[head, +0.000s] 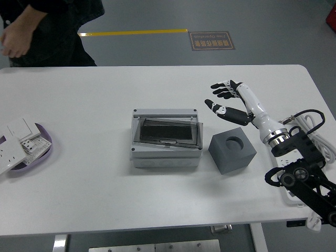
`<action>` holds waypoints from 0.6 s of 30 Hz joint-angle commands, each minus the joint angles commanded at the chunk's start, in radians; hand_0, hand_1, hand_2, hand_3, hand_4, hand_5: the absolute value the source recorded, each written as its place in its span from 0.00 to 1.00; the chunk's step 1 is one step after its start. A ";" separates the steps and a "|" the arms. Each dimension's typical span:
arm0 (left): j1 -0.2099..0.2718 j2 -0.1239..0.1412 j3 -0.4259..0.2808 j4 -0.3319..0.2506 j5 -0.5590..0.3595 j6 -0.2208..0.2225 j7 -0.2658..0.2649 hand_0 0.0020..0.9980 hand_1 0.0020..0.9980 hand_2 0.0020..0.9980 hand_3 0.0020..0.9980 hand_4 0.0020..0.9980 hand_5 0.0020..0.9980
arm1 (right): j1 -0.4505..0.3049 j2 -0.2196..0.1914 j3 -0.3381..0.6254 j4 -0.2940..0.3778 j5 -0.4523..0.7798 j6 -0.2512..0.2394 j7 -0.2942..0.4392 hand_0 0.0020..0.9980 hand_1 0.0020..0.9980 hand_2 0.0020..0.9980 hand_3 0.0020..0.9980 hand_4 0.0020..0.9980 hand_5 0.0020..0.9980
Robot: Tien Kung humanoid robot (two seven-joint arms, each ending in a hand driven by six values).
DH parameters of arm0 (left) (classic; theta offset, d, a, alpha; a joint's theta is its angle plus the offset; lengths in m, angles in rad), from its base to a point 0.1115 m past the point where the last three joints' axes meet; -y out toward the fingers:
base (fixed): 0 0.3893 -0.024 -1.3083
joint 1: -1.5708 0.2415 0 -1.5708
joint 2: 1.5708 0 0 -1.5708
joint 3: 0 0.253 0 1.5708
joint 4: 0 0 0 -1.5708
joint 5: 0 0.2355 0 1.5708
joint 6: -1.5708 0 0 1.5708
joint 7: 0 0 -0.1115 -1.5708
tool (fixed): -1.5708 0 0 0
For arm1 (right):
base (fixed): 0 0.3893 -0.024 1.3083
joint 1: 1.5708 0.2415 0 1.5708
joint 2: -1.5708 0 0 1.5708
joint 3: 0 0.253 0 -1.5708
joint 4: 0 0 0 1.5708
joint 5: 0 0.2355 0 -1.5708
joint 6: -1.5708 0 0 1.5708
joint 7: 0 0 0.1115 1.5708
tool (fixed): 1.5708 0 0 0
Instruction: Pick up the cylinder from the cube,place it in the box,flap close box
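Observation:
The grey box [166, 139] stands mid-table with its dark see-through flap [167, 131] lying down over the opening. The cylinder is not visible; I cannot tell what is under the flap. The dark grey cube [232, 152] sits just right of the box, and its round socket on top is empty. My right hand [226, 100] is raised above the table, behind and right of the cube, with the fingers spread and nothing in them. My left arm is out of view.
A purple tray [43, 152] with white wall switches sits at the left edge. A white power strip with its cable [315, 131] lies at the right edge. A person stands at the far left corner, hand [14, 39] away from the table.

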 joint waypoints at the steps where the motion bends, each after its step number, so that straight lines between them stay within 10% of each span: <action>1: 0.001 -0.001 -0.002 0.000 0.001 0.000 0.000 0.59 0.63 0.62 0.64 0.70 0.22 | -0.011 0.009 0.029 -0.013 0.034 0.018 0.022 0.64 0.63 0.64 0.66 0.76 0.45; 18: 0.005 0.005 -0.013 -0.001 0.016 0.000 -0.002 0.59 0.63 0.62 0.64 0.70 0.22 | -0.058 0.031 0.225 -0.082 0.391 0.092 0.229 0.68 0.64 0.64 0.67 0.77 0.43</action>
